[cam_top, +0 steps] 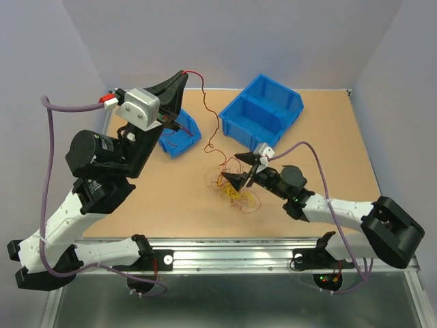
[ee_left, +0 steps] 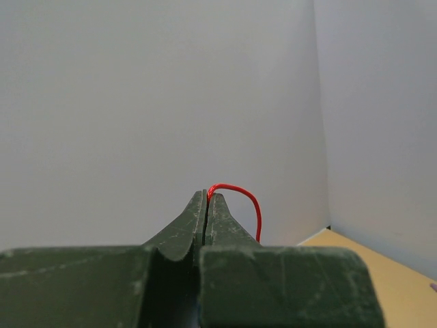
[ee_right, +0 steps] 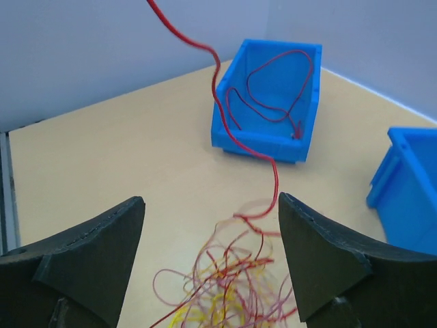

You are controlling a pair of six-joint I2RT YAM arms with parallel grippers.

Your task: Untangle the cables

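Seemingly the step in hand is drawing one red cable free of the heap, with the pull coming from the left. The left gripper is raised high at the far left, its jaws pressed together on the red cable. In the left wrist view the cable loops out of the tips, and from there it hangs in a wavy line down and to the right. Below that arm sits the small blue bin, and the right wrist view shows a red strand lying inside it. The hanging cable ends in the tangle of red, orange and yellow loops on the table, near the middle and apart from both bins. The right gripper hangs over the heap with its jaws wide apart and holds nothing; the loops lie between and below its two fingers. To do this well, I judge the right gripper should pin the heap lightly, or pinch only the yellow and orange loops. The left should then draw slowly up and away, watching that the whole heap does not lift with the cable, since a snag could drag everything along. At the back, just right of the middle, stands the large blue bin, which as far as I can judge plays no part in this pull.
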